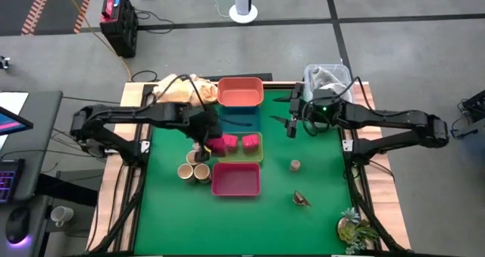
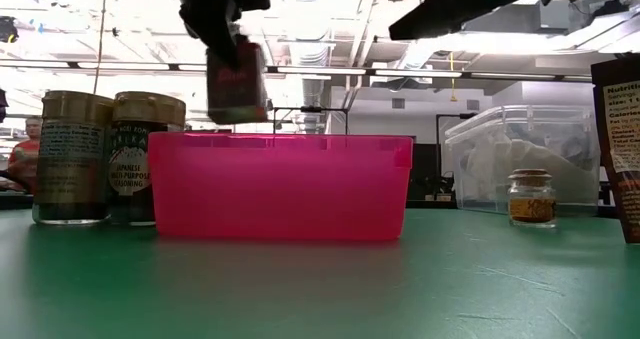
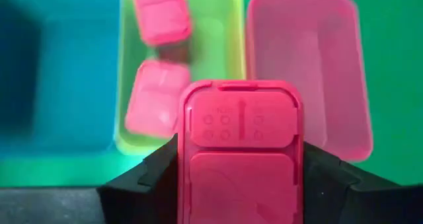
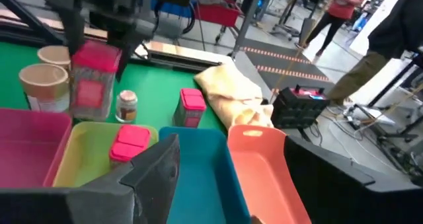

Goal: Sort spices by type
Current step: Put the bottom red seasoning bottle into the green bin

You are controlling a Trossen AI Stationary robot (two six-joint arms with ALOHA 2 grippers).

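Left arm: I have it reaching in from its side toward the middle, left end effector raised, fingers clamped on a load. Right arm: extended likewise, right end effector parted, carrying nothing.

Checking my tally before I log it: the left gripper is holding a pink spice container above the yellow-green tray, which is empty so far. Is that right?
Not quite. The left gripper does hold a pink spice container above the yellow-green tray, but the tray is not empty: two pink containers already lie in it, as the left wrist view shows.
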